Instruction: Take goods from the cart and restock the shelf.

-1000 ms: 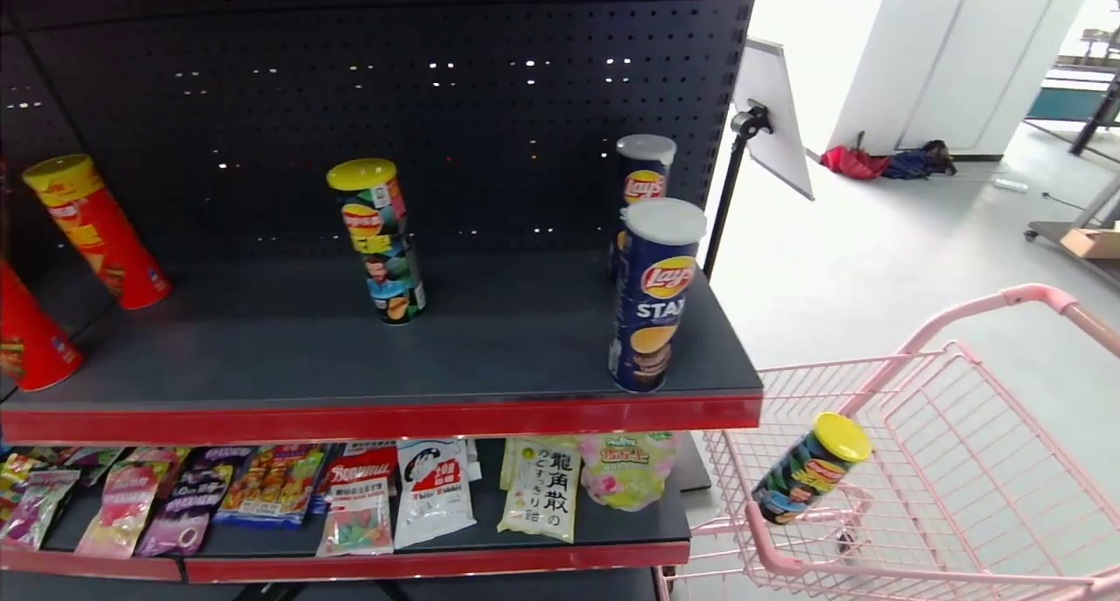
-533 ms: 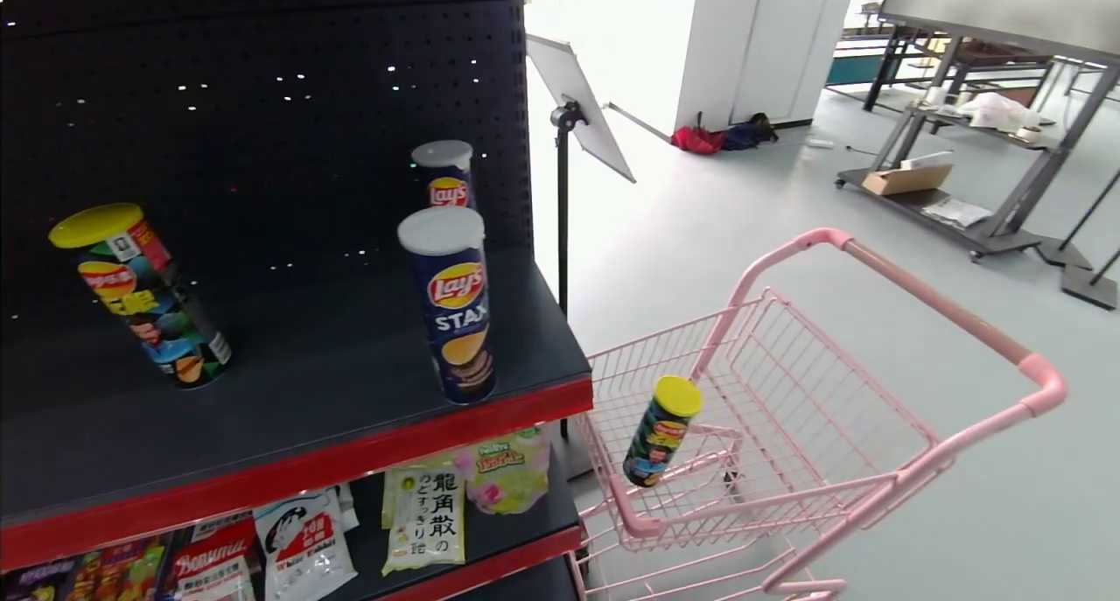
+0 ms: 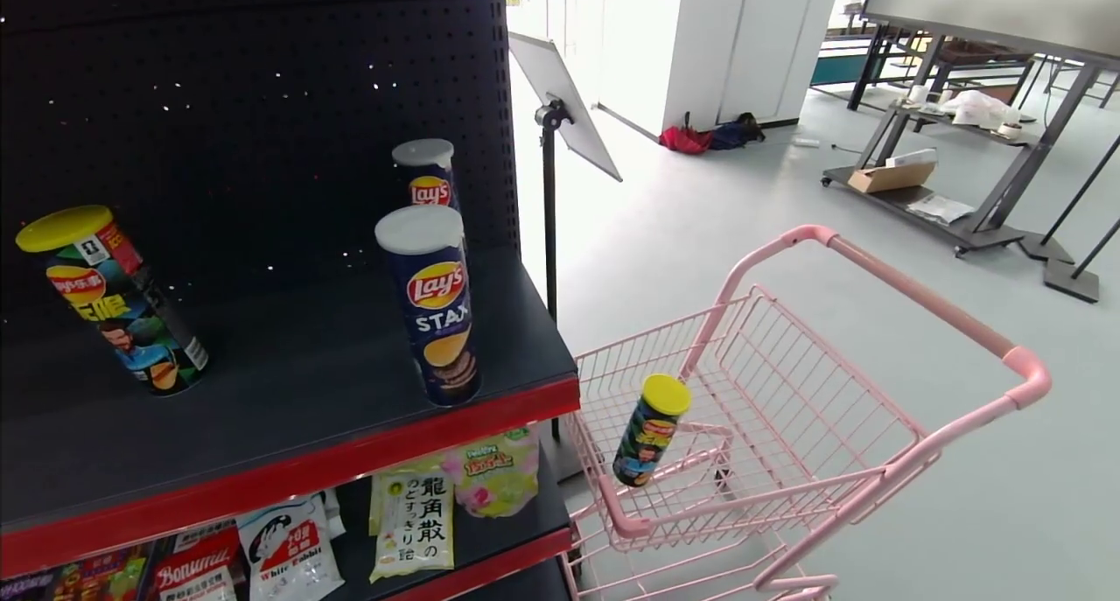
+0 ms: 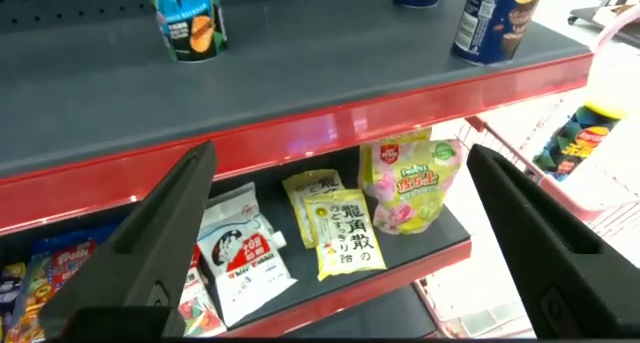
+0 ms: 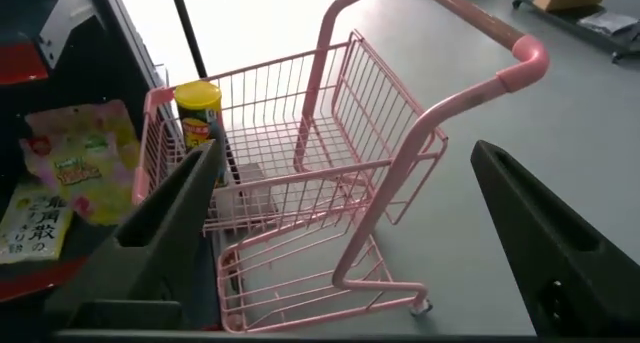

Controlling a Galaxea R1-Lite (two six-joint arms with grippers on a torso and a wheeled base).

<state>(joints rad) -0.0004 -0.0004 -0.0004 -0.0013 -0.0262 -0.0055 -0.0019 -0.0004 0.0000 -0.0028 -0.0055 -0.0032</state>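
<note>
Head view: the pink cart [image 3: 919, 297] stood just right of the shelf [image 3: 289, 382], a yellow-lidded can [image 3: 652, 430] leaning in its shelf-side corner; two navy cans [image 3: 433, 308] stood upright at the shelf's right end. Left wrist view: the left hand [image 4: 340, 151] was spread wide before the shelf's red lip, snack bags [image 4: 340, 228] below. Right wrist view: the right hand [image 5: 347, 148] was spread, empty, above the cart.

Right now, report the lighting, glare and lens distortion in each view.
Head view: daylight washes out the floor right of the pegboard, whose holes show bright pinpoints, and the wide lens makes the shelved yellow-lidded can lean. Left wrist view: the snack bags sit in shade under the upper shelf. Right wrist view: even light on the cart.
</note>
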